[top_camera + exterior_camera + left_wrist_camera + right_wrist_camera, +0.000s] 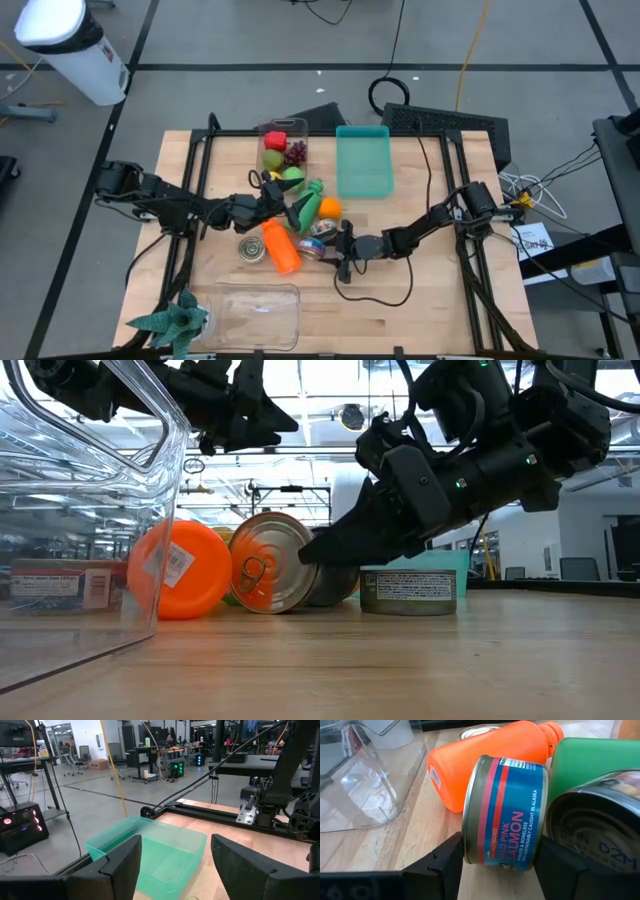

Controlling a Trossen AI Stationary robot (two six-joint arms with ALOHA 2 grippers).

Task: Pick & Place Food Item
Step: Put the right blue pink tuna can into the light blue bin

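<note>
My right gripper (492, 865) sat low over the wooden table (440, 310), jaws spread to either side of a salmon can (502, 810) lying on its side; I could not tell whether they touched it. Just beyond that can lay an orange bottle (470, 757) on its side, with a green item (590, 757) and a second tin (592, 825) close alongside. From above, the right arm reached in low from the table's right edge, with its gripper (340, 252) at the cluttered middle.

My left gripper (275, 200) hung higher, arm stretched in from the left edge, jaws parted with nothing between them. Ahead of it stood a teal bin (150, 852). A clear container (255, 310) lay nearer the front edge. Beyond the table was a workshop floor with desks and cables.
</note>
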